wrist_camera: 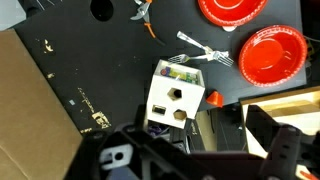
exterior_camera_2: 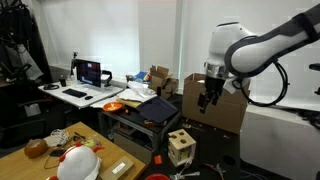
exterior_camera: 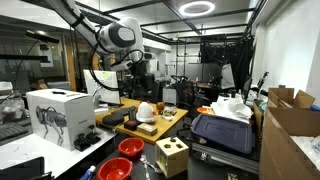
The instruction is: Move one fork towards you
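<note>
Two silver forks (wrist_camera: 205,52) lie crossed on the black table, left of a red bowl (wrist_camera: 272,55) and just above a wooden shape-sorter box (wrist_camera: 175,95) in the wrist view. In an exterior view they show faintly (exterior_camera: 149,166) between the red bowls (exterior_camera: 130,147) and the wooden box (exterior_camera: 172,155). My gripper (wrist_camera: 195,160) hangs high above the table, open and empty, with its fingers spread at the bottom of the wrist view. It is in the air in both exterior views (exterior_camera: 139,74) (exterior_camera_2: 207,98), well apart from the forks.
A second red bowl (wrist_camera: 232,10) and an orange piece (wrist_camera: 213,99) lie near the forks. A white helmet (exterior_camera_2: 78,163), a white carton (exterior_camera: 58,115), a black case (exterior_camera: 222,132) and cardboard boxes (exterior_camera: 290,115) crowd the surroundings.
</note>
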Robot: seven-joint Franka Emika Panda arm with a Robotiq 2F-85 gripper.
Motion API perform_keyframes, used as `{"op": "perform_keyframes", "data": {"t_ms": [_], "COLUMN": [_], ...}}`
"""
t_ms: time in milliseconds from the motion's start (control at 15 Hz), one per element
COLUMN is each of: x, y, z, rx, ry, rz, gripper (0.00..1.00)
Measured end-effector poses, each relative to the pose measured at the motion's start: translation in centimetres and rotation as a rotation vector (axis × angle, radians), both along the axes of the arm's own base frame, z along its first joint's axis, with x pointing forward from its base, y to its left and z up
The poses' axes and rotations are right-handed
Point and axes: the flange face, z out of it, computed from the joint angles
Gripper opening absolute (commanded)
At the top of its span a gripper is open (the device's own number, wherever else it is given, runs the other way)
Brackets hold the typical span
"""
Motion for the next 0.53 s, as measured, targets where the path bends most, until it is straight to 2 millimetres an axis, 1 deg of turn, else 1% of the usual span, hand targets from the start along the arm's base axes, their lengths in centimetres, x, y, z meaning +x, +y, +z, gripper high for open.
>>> {"op": "perform_keyframes", "data": {"t_ms": [133,267,533], "x": [0.8,1.5,2.9], "y": [-0.9,-1.3,-0.9], "z": [-2.1,-4.5,-8.7], "rx": [-0.003,0.001,0.028], "ry": [0.019,0.04,0.073], "rz": [-0.01,-0.016,0.001], "gripper": [1.0,1.0,1.0]}}
